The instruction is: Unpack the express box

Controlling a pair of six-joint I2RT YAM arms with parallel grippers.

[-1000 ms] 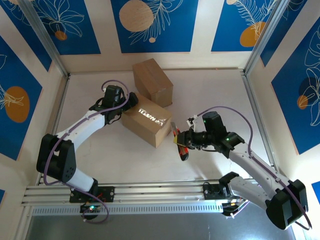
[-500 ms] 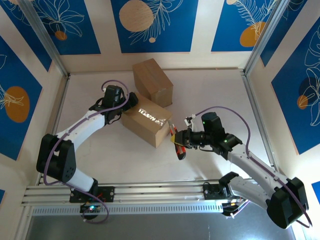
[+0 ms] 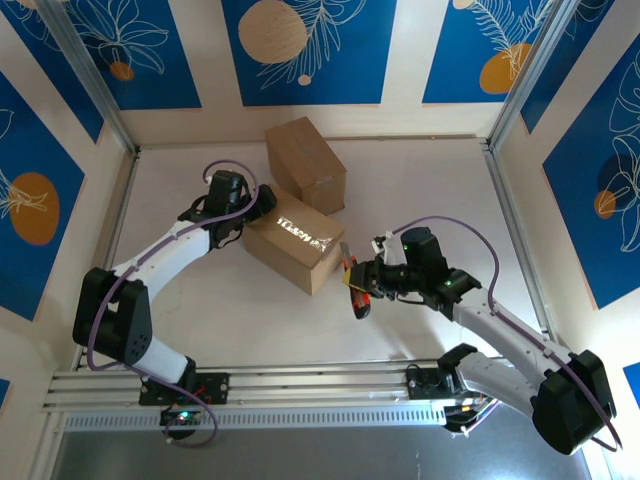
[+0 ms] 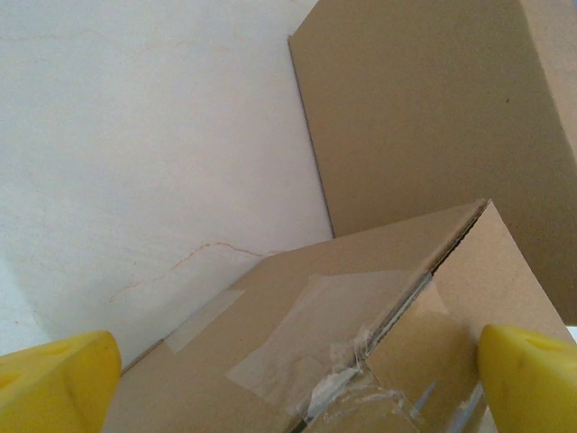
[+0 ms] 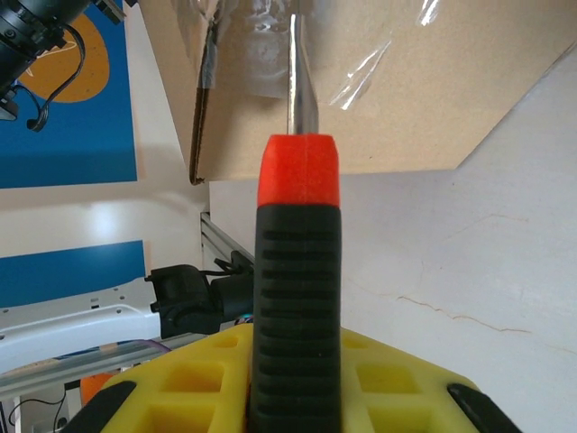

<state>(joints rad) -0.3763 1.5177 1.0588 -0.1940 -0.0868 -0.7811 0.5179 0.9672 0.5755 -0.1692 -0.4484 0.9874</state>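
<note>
The express box (image 3: 295,240), brown cardboard sealed with clear tape, lies mid-table, with torn tape at its seam (image 4: 361,361). My left gripper (image 3: 258,212) is open; its yellow fingers (image 4: 63,379) straddle the box's left end (image 4: 270,334). My right gripper (image 3: 362,285) is shut on a cutter (image 3: 356,290) with a black and red handle (image 5: 297,298). The thin metal blade (image 5: 302,86) points at the taped right end of the box (image 5: 397,90) and reaches the loose clear tape there.
A second plain cardboard box (image 3: 305,163) stands just behind the express box, its side visible in the left wrist view (image 4: 433,108). Metal rails (image 3: 300,385) run along the near edge, and framed walls close in the white table (image 3: 430,190).
My right arm has edged slightly left, bringing the cutter closer to the box's right end. The left arm and both boxes have stayed still.
</note>
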